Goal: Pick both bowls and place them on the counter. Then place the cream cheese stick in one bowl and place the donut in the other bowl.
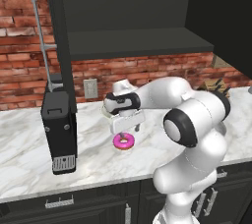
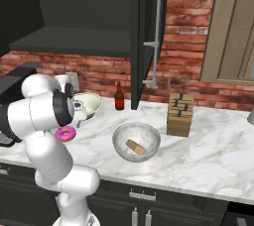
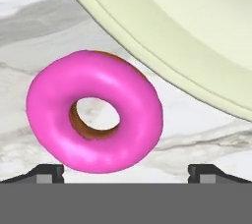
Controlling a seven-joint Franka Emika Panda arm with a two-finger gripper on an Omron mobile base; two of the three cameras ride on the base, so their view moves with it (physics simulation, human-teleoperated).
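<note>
Both bowls stand on the counter (image 2: 213,155). The cream cheese stick (image 2: 135,146) lies in the marbled bowl (image 2: 136,141). The donut (image 3: 93,117) remains on the marble, just beside the cream bowl (image 2: 89,104). The gripper (image 3: 126,173) hangs over it, jaws apart, holding nothing.

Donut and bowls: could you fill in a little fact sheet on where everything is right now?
donut: lies on the counter, beside the cream bowl
gripper: jaws open, just above the donut, holding nothing
marbled bowl: on the counter, with the cream cheese stick inside
cream bowl: on the counter, nothing seen in it
left to do: donut into the cream bowl
</note>
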